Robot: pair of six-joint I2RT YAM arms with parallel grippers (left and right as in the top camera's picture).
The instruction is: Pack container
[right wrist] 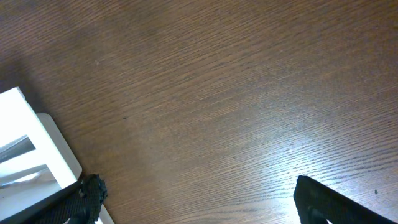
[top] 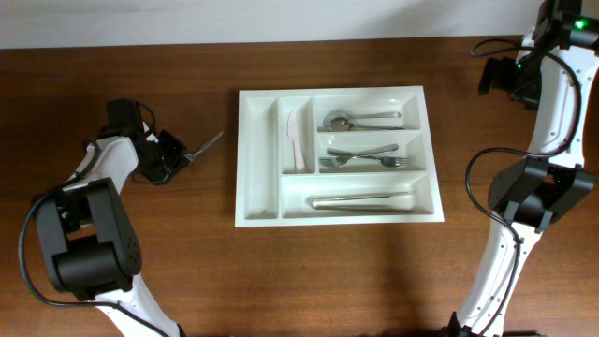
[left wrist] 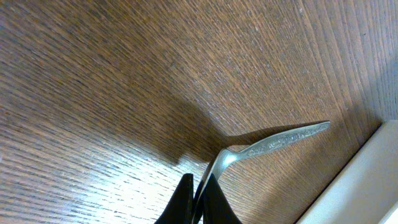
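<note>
At the centre of the table [top: 374, 271], overhead, the container [top: 259, 159] lies flat, with cutlery in four compartments. To its left, the left end effector [top: 176, 157] is clenched on a metal utensil [top: 208, 143]. Only the left wrist view shows its fingers [left wrist: 185, 194] pinching the neck, leaving the knife's blade free. The right wrist view alone shows the right end effector [right wrist: 196, 202] released, near the container's corner.
</note>
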